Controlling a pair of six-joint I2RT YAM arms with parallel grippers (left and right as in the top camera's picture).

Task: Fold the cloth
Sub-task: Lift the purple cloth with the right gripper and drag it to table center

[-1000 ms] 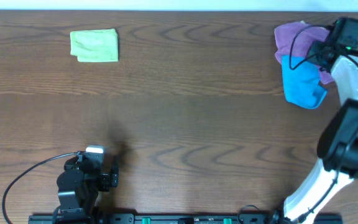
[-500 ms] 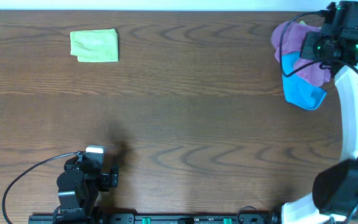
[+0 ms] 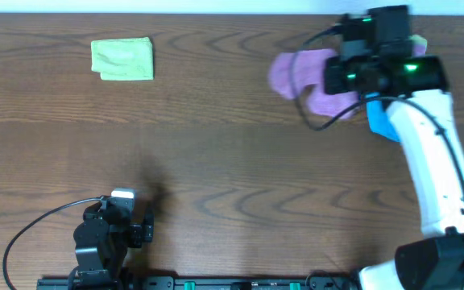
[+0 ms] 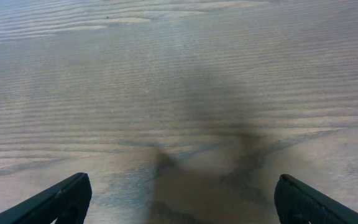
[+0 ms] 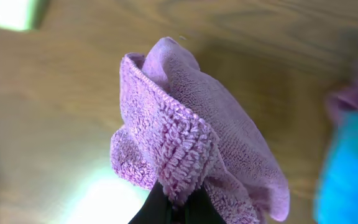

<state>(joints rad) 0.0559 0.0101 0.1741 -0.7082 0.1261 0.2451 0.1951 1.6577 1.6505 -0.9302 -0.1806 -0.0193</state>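
The lilac-purple cloth hangs bunched from my right gripper, which is shut on a fold of it. In the right wrist view the cloth drapes over the dark fingertips, above the wood. In the overhead view the right wrist covers the gripper itself, at the back of the table right of centre. My left gripper stands open over bare wood with nothing between its fingers. The left arm rests at the front left.
A bright blue cloth lies at the back right, mostly under the right arm, and shows at the right edge of the right wrist view. A folded yellow-green cloth lies at the back left.
The right arm has swung to the left, pulling the purple cloth off the blue one and carrying it towards the middle of the table. The left arm has not moved.
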